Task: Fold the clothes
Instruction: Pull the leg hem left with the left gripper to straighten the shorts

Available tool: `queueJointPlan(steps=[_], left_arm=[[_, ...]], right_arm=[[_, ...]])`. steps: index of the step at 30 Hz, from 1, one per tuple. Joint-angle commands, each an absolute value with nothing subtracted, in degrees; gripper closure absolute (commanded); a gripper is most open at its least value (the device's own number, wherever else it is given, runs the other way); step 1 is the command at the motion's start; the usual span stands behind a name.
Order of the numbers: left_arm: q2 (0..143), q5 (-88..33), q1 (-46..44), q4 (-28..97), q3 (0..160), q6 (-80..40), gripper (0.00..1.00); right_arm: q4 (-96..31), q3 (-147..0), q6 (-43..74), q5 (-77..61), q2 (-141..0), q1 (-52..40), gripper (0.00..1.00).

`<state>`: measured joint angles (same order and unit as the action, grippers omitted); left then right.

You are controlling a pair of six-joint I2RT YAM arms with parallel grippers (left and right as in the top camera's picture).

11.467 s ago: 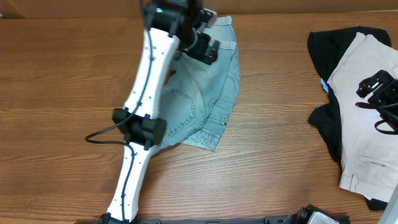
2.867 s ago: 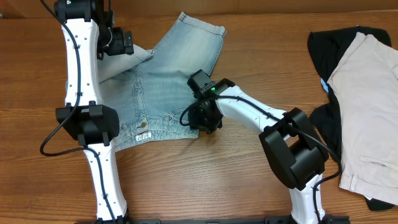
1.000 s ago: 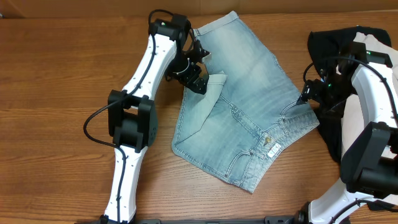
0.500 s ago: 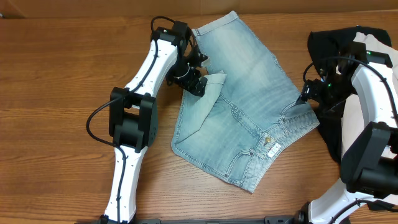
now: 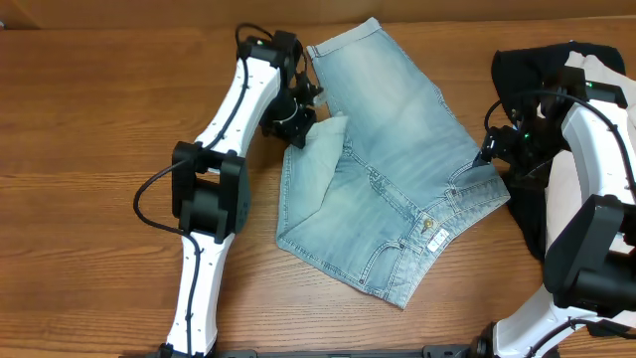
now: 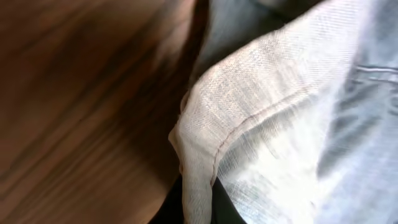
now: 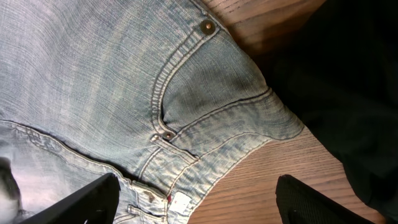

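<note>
Overhead: denim shorts [image 5: 397,169] lie spread mid-table, skewed, with one leg hem up near the far table [image 5: 89,149] edge and the waistband toward the near right. Bare wood is wide open left of the left arm and along the near side in front of the shorts. The right side is tight: the waistband corner sits just beside the black garment [image 5: 517,85], cannot tell if touching, and cream trousers [image 5: 586,209] lie on top of that garment.

Left pincer [image 5: 296,123] is at the shorts' left leg edge, pressed together on the cloth. Left wrist view shows a folded hem corner of the shorts [image 6: 249,112] running down into the dark fingers at the bottom of frame, with wood to the left. From overhead that corner stands raised off the table.

Right pincer [image 5: 494,159] hangs over the waistband end near the front pocket, spread wide and gripping nothing. Right wrist view: both fingers [image 7: 93,196] flank the pocket seam and rivets, with denim and bare wood in the gap between them.
</note>
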<state>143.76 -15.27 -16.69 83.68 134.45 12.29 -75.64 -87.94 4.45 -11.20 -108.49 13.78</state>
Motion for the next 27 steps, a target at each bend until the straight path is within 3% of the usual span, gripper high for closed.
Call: queueJointPlan(steps=[1, 6, 16, 21, 27], left_arm=[[141.82, -8.78, -13.61, 88.33, 145.40, 6.48, 0.96], [141.82, -1.10, -9.21, 90.17, 153.32, 1.30, 0.83], [142.06, 0.75, -2.46, 96.84, 150.36, -2.72, 0.79], [142.08, 3.42, -0.27, 96.84, 147.48, -8.01, 0.69], [142.06, 7.92, 4.01, 96.82, 146.63, -10.50, 0.66]], right_arm=[[-75.31, -88.86, 4.23, -11.70, -107.74, 13.45, 0.16], [-75.18, -88.86, 4.23, -12.58, -107.74, 13.45, 0.16], [-74.89, -88.86, 4.23, -14.55, -107.74, 13.45, 0.16], [-75.22, -88.86, 4.23, -17.96, -107.74, 13.13, 0.18], [-75.29, -88.84, 4.23, -19.62, -107.74, 7.42, 0.20]])
